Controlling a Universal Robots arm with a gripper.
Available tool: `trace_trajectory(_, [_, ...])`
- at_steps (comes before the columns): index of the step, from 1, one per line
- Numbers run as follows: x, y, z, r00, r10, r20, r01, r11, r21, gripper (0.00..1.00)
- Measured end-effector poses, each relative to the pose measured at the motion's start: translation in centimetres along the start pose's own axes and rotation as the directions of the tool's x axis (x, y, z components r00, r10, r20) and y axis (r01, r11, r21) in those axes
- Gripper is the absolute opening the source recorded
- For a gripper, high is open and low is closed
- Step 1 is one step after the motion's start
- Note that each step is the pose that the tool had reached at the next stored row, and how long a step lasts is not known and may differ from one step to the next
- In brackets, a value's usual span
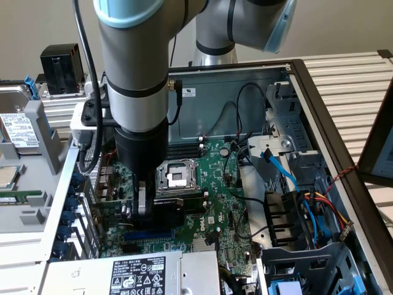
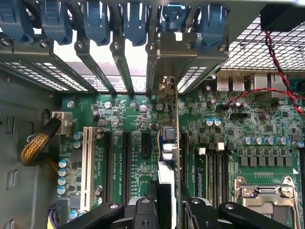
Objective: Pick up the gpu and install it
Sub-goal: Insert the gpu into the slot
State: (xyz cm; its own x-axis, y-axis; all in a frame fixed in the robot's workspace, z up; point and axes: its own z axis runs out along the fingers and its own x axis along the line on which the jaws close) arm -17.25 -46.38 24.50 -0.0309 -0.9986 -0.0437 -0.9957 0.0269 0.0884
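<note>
An open computer case [image 1: 319,117] lies on its side on a slatted desk [image 1: 353,80], taking up most of the exterior view. The grey robot arm [image 1: 135,61] comes down into it from above, over the green motherboard [image 1: 215,203]. A labelled power supply [image 1: 138,273] sits at the case's near edge. On the exterior view's left, outside the case, lie a hard drive [image 1: 18,129] and, behind it, a black cube-shaped box [image 1: 61,66]. The empty CPU socket [image 1: 175,177] is just beside the arm's lower end.

The claw [image 2: 169,198] is low over the board, its two black fingers [image 2: 152,198] closed on the gpu [image 2: 172,143] — one on each face of the card. The gpu stands on edge, upright, seen edge-on from the wrist as a thin line running from the claw to the case's rear wall. Its metal bracket [image 2: 177,57] stands in one of the rear slot openings, under a row of blue retention clips [image 2: 97,21]. The card's lower edge lines up along a black expansion slot — whether it is fully seated I cannot tell. A white slot [image 2: 87,167] lies well apart from it, and red-and-black twisted wires [image 2: 281,71] cross the board on the card's other side.
</note>
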Motion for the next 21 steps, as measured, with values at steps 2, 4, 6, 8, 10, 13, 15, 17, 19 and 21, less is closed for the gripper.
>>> trace_trajectory(2, [0.01, 0.01, 0.01, 1.0, 0.002, 0.0002, -0.002, 1.0, -0.0003, 0.27])
trace_trajectory(4, [0.02, 0.01, 0.01, 1.0, 0.003, 0.0001, -0.003, 1.0, -0.0009, 0.27])
trace_trajectory(6, [0.02, 0.01, 0.01, 1.0, 0.005, 0.0001, -0.005, 1.0, -0.0013, 0.27])
trace_trajectory(8, [0.05, 0.01, 0.01, 1.0, 0.006, 0.0001, -0.006, 1.0, -0.0017, 0.27])
trace_trajectory(10, [0.05, 0.01, 0.01, 1.0, 0.007, 0.0001, -0.007, 1.0, -0.0022, 0.27])
trace_trajectory(13, [0.06, 0.01, 0.01, 1.0, 0.007, -0.0001, -0.007, 1.0, -0.0035, 0.27])
trace_trajectory(15, [0.06, 0.01, 0.01, 1.0, 0.007, -0.0003, -0.007, 1.0, -0.0035, 0.27])
trace_trajectory(17, [0.12, 0.01, 0.02, 1.0, 0.007, -0.0006, -0.007, 1.0, -0.0034, 0.27])
trace_trajectory(19, [0.15, 0.01, 0.01, 1.0, 0.007, -0.0015, -0.007, 1.0, -0.0033, 0.27])
trace_trajectory(21, [0.17, 0.02, 0.0, 1.0, 0.007, -0.0024, -0.007, 1.0, -0.0033, 0.27])
